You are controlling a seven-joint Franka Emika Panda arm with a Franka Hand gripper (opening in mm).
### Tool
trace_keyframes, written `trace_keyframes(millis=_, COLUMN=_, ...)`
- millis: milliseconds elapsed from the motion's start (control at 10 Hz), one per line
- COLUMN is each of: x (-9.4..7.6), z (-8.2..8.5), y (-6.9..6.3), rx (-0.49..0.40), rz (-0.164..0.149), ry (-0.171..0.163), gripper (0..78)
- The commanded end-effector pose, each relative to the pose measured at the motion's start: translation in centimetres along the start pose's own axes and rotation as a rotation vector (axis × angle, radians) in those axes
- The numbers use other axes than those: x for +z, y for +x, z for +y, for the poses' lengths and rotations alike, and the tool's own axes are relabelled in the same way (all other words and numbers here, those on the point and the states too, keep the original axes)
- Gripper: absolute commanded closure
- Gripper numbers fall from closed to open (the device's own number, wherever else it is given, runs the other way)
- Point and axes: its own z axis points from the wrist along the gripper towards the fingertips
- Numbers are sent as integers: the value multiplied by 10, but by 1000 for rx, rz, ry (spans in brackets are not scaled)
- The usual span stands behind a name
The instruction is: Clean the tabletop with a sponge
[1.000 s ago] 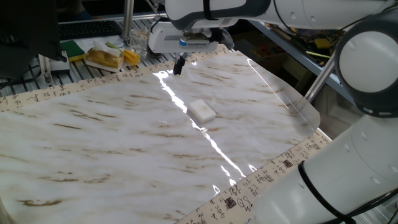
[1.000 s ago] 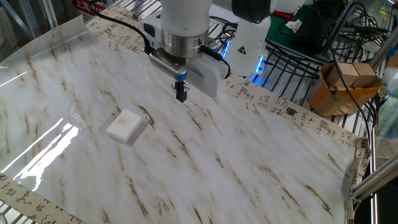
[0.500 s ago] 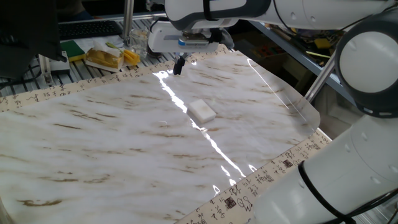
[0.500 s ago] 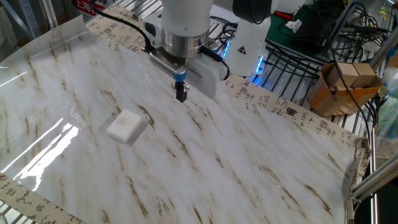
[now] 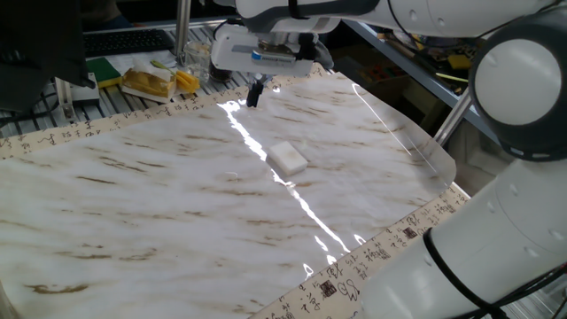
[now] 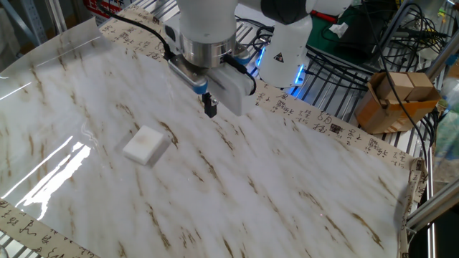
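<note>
The white sponge (image 5: 287,158) lies flat on the marble-patterned tabletop (image 5: 159,204), near its middle; it also shows in the other fixed view (image 6: 146,145). My gripper (image 5: 255,92) hangs above the far part of the tabletop, apart from the sponge, with its black fingers pressed together and nothing between them. In the other fixed view the gripper (image 6: 209,107) is up and to the right of the sponge. The tabletop (image 6: 287,179) has a beige border printed with black characters.
Clutter with a green and yellow item (image 5: 106,69) and a yellow-brown packet (image 5: 149,83) sits beyond the far border. A cardboard box (image 6: 393,100) stands on a wire rack to the right. The robot base (image 6: 287,43) is behind the table.
The gripper's wrist has turned slightly; the fingertips stay at about the same spot. The sponge has not moved.
</note>
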Motion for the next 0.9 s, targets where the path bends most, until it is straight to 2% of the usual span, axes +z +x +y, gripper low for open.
trace_keyframes(millis=100, x=6, z=-2, y=-2, rx=-67, rz=-27, ry=90, gripper=776)
trace_keyframes(millis=300, x=22, z=-10, y=-8, rx=-85, rz=-31, ry=74, gripper=776)
trace_keyframes(millis=400, x=40, z=-19, y=-15, rx=-114, rz=-36, ry=77, gripper=776)
trace_keyframes(millis=600, x=60, z=-29, y=-28, rx=-156, rz=-46, ry=95, gripper=776)
trace_keyframes(millis=900, x=87, z=-44, y=-47, rx=-211, rz=-44, ry=87, gripper=776)
